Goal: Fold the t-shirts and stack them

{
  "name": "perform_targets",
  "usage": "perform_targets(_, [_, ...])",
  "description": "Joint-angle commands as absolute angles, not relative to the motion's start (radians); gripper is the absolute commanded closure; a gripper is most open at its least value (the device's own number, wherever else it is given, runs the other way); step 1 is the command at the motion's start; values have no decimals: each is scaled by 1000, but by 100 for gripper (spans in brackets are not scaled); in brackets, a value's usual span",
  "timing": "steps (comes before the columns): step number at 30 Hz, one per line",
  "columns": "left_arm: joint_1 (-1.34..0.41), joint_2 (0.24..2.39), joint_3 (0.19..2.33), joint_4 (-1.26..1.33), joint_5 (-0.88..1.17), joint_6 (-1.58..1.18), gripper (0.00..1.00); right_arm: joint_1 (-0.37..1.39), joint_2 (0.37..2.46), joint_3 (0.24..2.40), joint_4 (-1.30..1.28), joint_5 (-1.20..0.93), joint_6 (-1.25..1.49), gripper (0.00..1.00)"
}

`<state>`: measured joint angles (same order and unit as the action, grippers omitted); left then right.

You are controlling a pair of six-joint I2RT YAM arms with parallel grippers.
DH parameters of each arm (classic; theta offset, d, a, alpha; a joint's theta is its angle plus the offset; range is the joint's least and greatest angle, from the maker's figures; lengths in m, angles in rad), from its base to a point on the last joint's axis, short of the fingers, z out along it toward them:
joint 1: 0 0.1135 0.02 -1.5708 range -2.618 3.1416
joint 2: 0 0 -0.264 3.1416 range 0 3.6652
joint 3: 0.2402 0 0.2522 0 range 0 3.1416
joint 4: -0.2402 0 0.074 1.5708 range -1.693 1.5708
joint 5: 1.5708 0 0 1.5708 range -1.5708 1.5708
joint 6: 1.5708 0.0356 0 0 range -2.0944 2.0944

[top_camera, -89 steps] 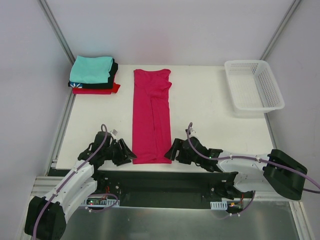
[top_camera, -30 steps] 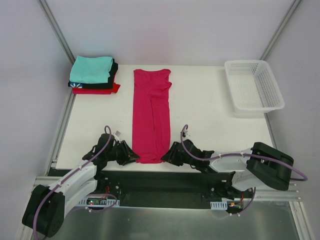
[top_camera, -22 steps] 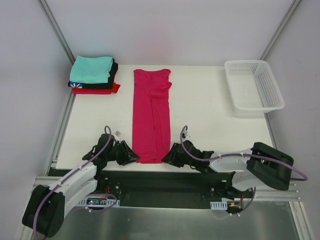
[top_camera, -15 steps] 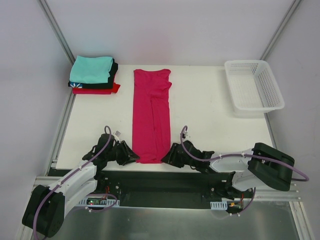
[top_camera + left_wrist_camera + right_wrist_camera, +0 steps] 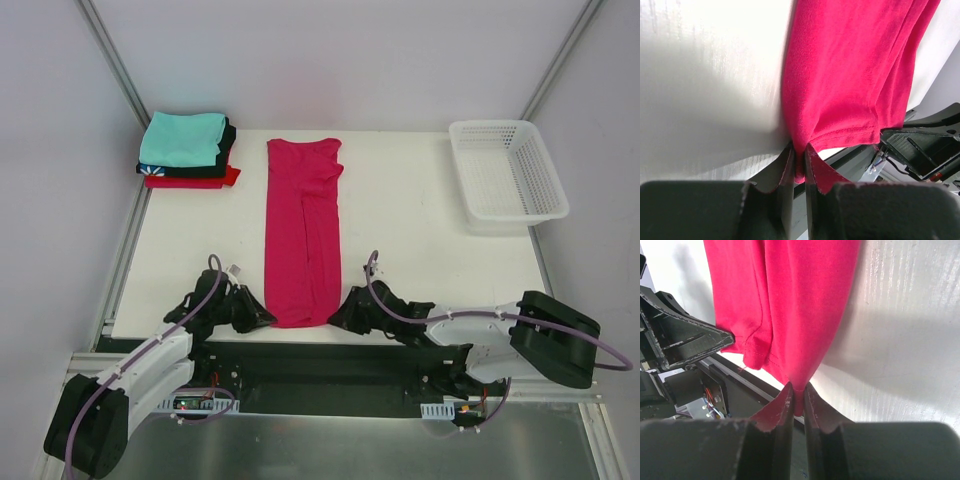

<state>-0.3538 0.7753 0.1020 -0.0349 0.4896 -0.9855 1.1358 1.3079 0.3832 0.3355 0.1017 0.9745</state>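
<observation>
Though the pink shirt (image 5: 303,235) lies on the table (image 5: 420,220) as a long folded strip (sleeves tucked in), it seems to need crosswise folds. Both the left gripper (image 5: 264,319) and right gripper (image 5: 341,318) are pinched tight on a near corner; the folded pile (image 5: 187,150) waits far-left.

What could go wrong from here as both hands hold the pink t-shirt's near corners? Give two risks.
1. The left hand and right hand each pinch only a thin corner of the crimson-pink t-shirt; it may slip out on lifting.
2. Its lengthwise flaps lie loose on top; an uneven lift could spill them open.
</observation>
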Motion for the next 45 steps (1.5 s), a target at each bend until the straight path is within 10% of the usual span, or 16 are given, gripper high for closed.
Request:
perform_targets(1, [-360, 736, 104, -80, 500, -983, 91, 1144, 1249, 377, 308, 127, 965, 86])
perform_targets(21, [-387, 514, 345, -414, 500, -1020, 93, 1249, 1036, 521, 2, 245, 939, 87])
perform_targets(45, [-387, 868, 684, -442, 374, -902, 95, 1011, 1072, 830, -259, 221, 632, 93])
